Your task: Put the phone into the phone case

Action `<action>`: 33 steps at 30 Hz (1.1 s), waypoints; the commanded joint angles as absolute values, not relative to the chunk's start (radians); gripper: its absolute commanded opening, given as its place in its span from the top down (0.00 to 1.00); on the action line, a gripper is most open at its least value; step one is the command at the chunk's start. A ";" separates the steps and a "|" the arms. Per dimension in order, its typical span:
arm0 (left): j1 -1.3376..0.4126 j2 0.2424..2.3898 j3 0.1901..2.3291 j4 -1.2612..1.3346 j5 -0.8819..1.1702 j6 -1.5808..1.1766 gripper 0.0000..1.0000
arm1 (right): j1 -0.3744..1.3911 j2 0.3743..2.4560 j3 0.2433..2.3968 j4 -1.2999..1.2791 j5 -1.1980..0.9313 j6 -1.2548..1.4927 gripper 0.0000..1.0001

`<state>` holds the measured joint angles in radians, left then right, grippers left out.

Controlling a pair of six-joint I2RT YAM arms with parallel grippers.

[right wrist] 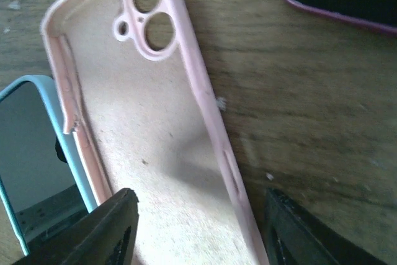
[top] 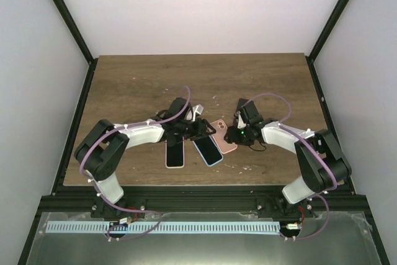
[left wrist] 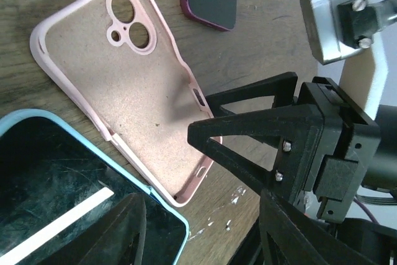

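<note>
Pink case: lengthwise dead ahead of my right claw, jaws astride its near end; whether pinching, I cannot tell.

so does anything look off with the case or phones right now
Yes: the empty pink case lies open side up, but its long wall beside the blue phone looks kinked inward partway along, not straight like the opposite wall. Whether the phone's edge overlaps that wall is unclear.
</note>
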<state>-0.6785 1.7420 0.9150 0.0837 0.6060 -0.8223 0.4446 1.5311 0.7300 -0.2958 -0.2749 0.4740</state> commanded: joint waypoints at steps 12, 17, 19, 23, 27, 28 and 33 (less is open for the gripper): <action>-0.684 1.641 0.844 0.087 0.580 -0.762 0.42 | 0.433 1.603 1.001 -0.517 0.209 0.620 0.08; -0.697 1.630 0.804 0.101 0.603 -0.764 0.41 | 0.421 1.741 1.160 -0.575 0.305 0.633 0.02; -0.698 1.605 0.785 0.098 0.597 -0.757 0.40 | 0.417 1.792 1.198 -0.590 0.339 0.636 0.02; -0.700 1.553 0.741 0.081 0.590 -0.741 0.39 | 0.391 1.872 1.258 -0.589 0.333 0.615 0.02; -0.701 1.511 0.710 0.059 0.585 -0.728 0.39 | 0.361 1.922 1.280 -0.579 0.308 0.594 0.04; -0.700 1.503 0.706 0.054 0.585 -0.727 0.38 | 0.354 1.928 1.278 -0.569 0.297 0.586 0.05; -0.700 1.450 0.692 0.029 0.569 -0.718 0.38 | 0.342 1.962 1.274 -0.527 0.241 0.542 0.09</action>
